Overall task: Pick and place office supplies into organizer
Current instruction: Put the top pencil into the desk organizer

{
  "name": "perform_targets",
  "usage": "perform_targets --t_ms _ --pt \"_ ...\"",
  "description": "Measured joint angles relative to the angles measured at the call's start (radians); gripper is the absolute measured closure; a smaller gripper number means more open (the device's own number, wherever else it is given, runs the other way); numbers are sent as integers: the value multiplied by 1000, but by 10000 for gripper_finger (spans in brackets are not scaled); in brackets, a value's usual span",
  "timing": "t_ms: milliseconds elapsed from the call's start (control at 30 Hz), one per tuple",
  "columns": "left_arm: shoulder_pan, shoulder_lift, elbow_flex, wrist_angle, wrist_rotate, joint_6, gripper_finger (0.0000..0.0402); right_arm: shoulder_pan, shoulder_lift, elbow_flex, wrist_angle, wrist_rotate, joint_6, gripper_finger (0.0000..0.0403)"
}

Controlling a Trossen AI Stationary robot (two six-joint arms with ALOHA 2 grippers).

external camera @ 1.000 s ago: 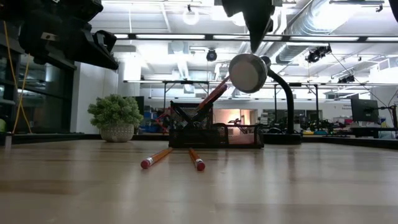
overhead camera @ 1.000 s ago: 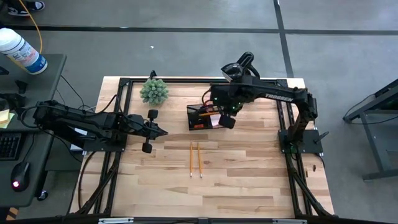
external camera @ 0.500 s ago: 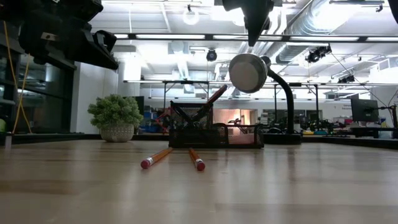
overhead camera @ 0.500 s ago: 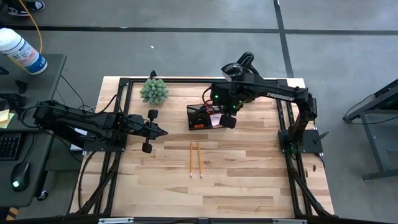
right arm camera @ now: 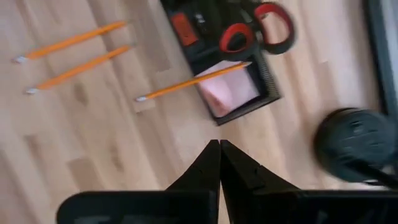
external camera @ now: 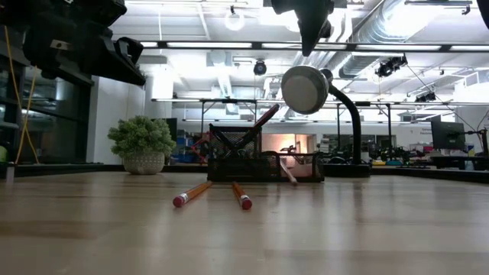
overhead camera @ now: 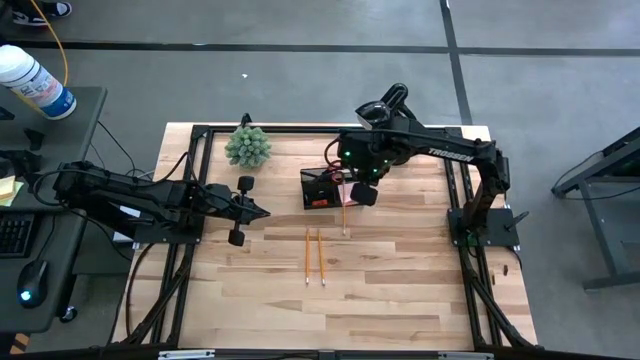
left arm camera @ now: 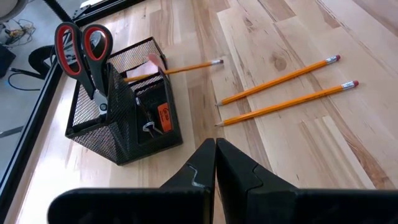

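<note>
Now a 3rd pencil (overhead camera: 344, 215) shows in the high view just right of centre, lying with one end propped on the rim of the organizer (overhead camera: 322, 188) and the other end down on the table (overhead camera: 400, 280); half a second back it was not there, and a second back a pencil stood slanting up out of the organizer's taller section near the right gripper. The right gripper (overhead camera: 366, 190) hangs above the organizer's right end with its fingers pressed together on nothing, so the pencil appears to have slipped or tipped out instead of settling inside. In the low view the fallen pencil (external camera: 288, 171) leans against the tray front, right of centre. From the left wrist view, the red-handled scissors (left arm camera: 84, 53) stand upright in the tall section at upper left, and the pink sticky-note pad (left arm camera: 153, 62) lies in a low compartment under the stray pencil. 2 more pencils (overhead camera: 314, 256) lie side by side lower in the high view, well apart from the tray. The left gripper (overhead camera: 255, 211) waits at centre left, also closed and empty. My judgement: this placement failed, leaving 3 pencils to put away.
</note>
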State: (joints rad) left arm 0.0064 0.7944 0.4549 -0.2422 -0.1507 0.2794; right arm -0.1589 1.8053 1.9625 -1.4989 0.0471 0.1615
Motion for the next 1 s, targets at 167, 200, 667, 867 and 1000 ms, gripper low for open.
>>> perform_targets --t_ms 167,200,667,867,1000 --pt "0 0 0 0 0 2 399 11 0 -32 21 -77 129 388" --pt "0 0 0 0 0 2 399 18 0 -44 28 -76 163 381" --pt "0 0 0 0 0 9 399 154 1 -397 472 35 989 256" --pt "0 0 0 -5 -1 30 399 168 1 -549 644 35 1195 230" --pt "0 0 0 -15 0 30 399 175 1 -617 690 41 1260 232"
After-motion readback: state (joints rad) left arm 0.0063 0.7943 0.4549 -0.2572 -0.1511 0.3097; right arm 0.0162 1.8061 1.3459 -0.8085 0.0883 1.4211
